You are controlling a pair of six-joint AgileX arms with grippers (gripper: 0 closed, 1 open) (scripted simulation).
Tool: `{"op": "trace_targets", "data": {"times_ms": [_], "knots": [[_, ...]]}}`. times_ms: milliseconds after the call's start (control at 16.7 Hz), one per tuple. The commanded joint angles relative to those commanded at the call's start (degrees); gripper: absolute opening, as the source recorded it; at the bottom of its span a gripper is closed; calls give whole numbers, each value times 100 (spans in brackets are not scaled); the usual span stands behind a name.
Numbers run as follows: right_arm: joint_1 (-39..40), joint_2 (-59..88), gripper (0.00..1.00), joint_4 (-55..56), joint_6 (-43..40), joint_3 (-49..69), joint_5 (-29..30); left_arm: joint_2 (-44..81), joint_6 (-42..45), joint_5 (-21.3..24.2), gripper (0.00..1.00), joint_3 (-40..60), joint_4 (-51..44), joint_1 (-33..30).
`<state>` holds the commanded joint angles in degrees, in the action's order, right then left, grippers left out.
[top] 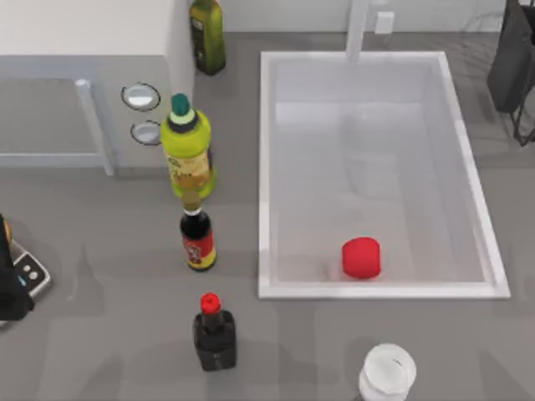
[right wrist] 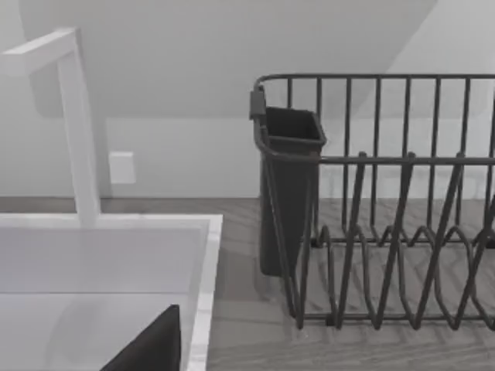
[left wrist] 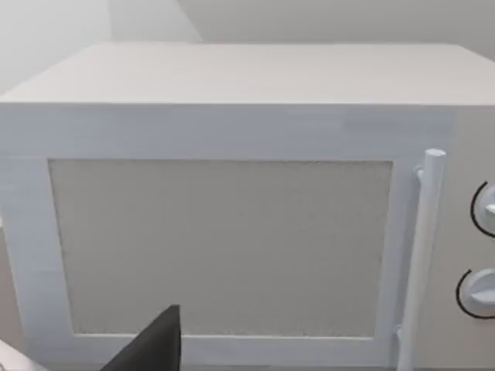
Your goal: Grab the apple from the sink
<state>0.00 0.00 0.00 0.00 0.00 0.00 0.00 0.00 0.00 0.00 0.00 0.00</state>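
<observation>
The apple (top: 361, 257) is a small bright-red rounded lump. It lies on the pale floor of the sink (top: 266, 167), near the front rim and a little left of centre. The sink is a large white basin at the table's right half; its rim (right wrist: 203, 270) also appears in the right wrist view. My left gripper (top: 10, 284) sits at the far left edge of the table, far from the apple, and a dark part of it (left wrist: 151, 348) faces the microwave. A dark part of my right gripper (right wrist: 151, 348) shows low in the right wrist view.
A white microwave (top: 84, 92) stands at the back left. A green-yellow bottle (top: 188, 150), a dark red-labelled bottle (top: 198, 238) and a red-capped dark bottle (top: 213, 330) line up left of the sink. An olive bottle (top: 206, 33), faucet (top: 359, 29), dish rack (right wrist: 387, 232) and white cup (top: 387, 372) stand around it.
</observation>
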Motion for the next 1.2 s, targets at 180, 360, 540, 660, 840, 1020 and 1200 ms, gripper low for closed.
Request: {"op": "trace_targets", "data": {"times_ms": [180,360,540,660,840,1020,1200], "knots": [[0,0,100,0,0,0,0,0,0,0,100,0,0,0],[0,0,100,0,0,0,0,0,0,0,100,0,0,0],[0,0,100,0,0,0,0,0,0,0,100,0,0,0],[0,0,100,0,0,0,0,0,0,0,100,0,0,0],[97,352,100,-208,101,323,1,0,0,0,100,0,0,0],[329,1241,100,-704,341,1088,2,0,0,0,100,0,0,0],[662,2589,100,-1417,686,2186,4,0,0,0,100,0,0,0]]}}
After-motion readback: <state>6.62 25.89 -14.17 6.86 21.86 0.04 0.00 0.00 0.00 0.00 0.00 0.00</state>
